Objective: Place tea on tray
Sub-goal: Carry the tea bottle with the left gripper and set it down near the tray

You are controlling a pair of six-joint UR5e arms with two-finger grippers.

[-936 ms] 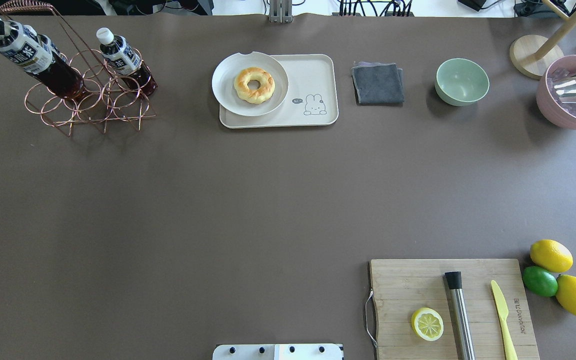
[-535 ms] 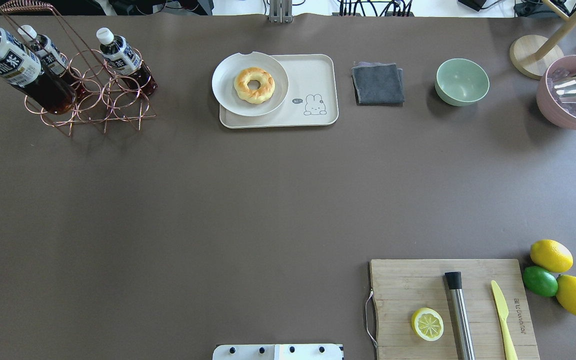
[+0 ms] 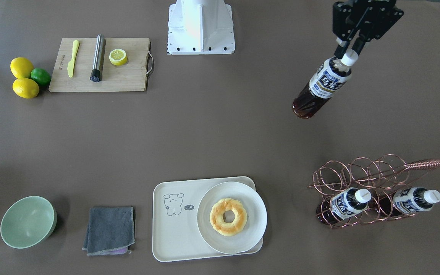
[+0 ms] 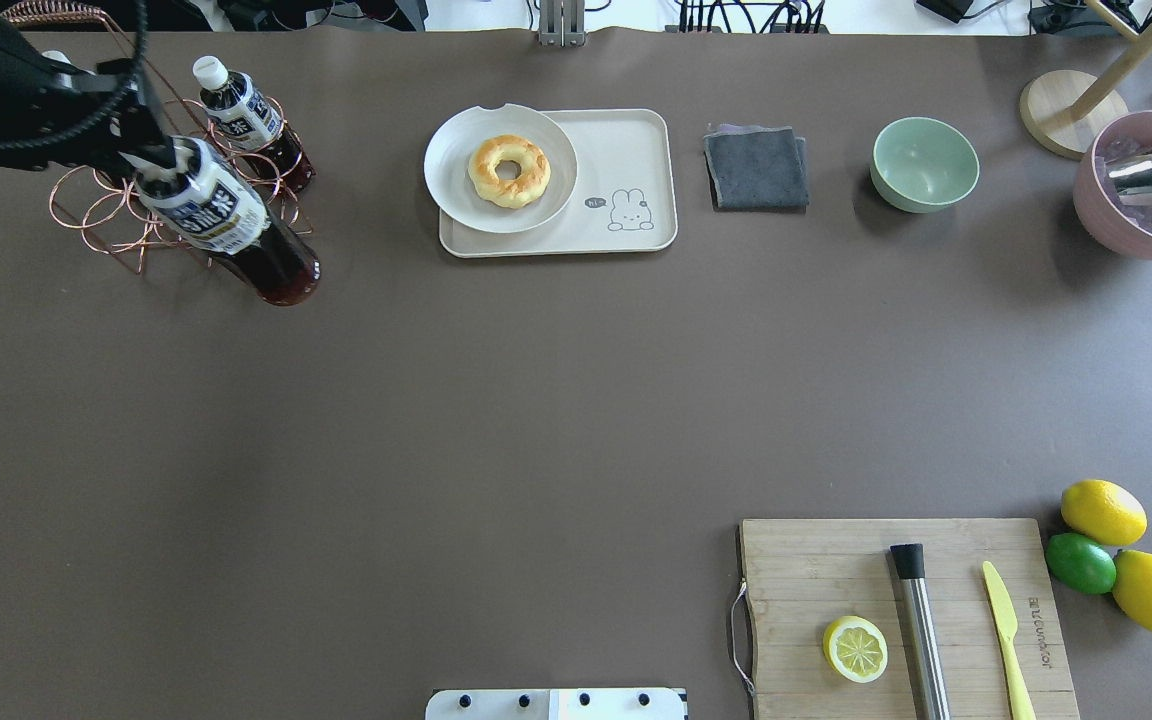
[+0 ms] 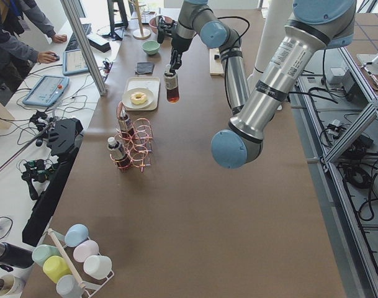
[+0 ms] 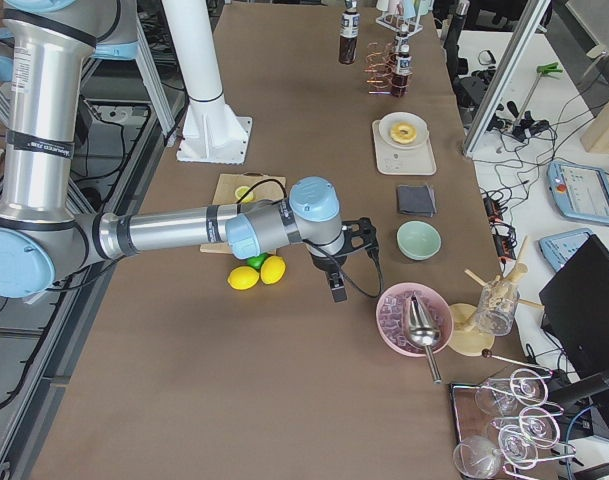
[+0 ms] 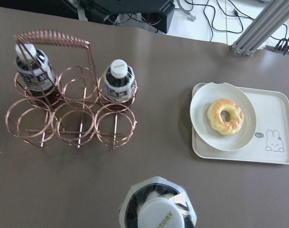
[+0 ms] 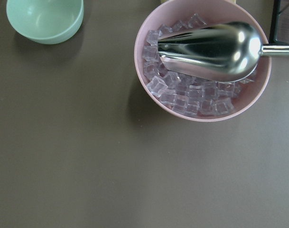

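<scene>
1. The left gripper (image 3: 348, 52) is clamped on the white-capped top of the small clear plastic bottle of dark tea (image 3: 321, 86). The bottle hangs in the air, well short of the tray. With only the top pinched, the heavy liquid-filled body could swing or slip in a brisk move.
2. The copper wire rack (image 3: 361, 172) stands close by with the two other matching bottles (image 3: 348, 204) in it. The views disagree on how far sideways the held bottle is from it. A low or swinging base could catch the wire loops or the handle.
3. On the cream-white rectangular tray (image 4: 636, 150), a round white plate (image 4: 451, 165) carrying a golden ring doughnut (image 4: 508, 170) covers the half nearer the rack. Only the patch by the line-drawn rabbit (image 4: 628, 210) is free, on the far side. Carried low, the bottle could strike the doughnut. Set on the plate's edge or the tray's raised rim, it would likely topple.
4. The right gripper (image 6: 336, 290) is farthest away, over bare table beside a pink bowl of ice cubes (image 8: 201, 61). I cannot tell how its jaws stand. It seems no hazard.
</scene>
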